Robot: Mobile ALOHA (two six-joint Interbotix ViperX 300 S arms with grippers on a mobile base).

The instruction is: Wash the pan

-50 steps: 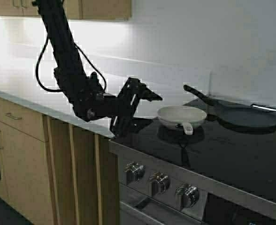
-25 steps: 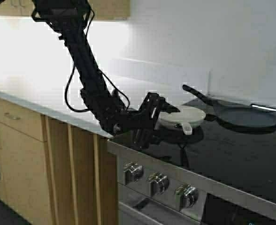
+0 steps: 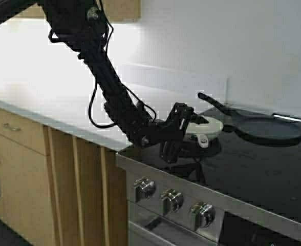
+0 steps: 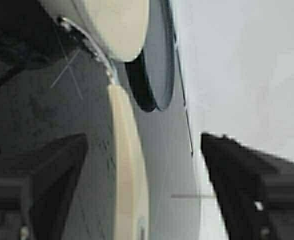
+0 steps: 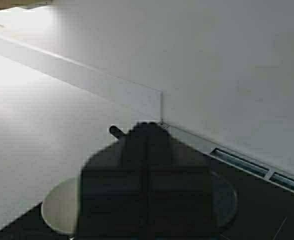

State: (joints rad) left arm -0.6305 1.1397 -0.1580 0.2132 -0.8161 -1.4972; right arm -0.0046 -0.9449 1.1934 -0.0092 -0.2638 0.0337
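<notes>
The pan [image 3: 210,124] is small, round and cream-white and sits on the black stovetop [image 3: 253,164] with its short white handle [image 3: 203,139] pointing to the front. My left gripper [image 3: 187,128] is open at the pan's near-left side. In the left wrist view the handle [image 4: 129,165] lies between the two dark fingers [image 4: 42,185], closer to one of them, and the pan's body [image 4: 119,25] is beyond. My right gripper [image 5: 147,127] is shut and empty, held above the stove; the pan [image 5: 59,207] shows under it.
A larger black long-handled frying pan [image 3: 267,128] sits on the stove behind and to the right of the pan. Stove knobs [image 3: 172,199] line the front panel. A white counter [image 3: 48,110] with wooden cabinets [image 3: 17,169] runs to the left, and a wall stands behind.
My left arm has reached right and forward, bringing the open gripper from the counter edge to the pan's handle. The scene has shifted slightly left, so the robot has moved a little.
</notes>
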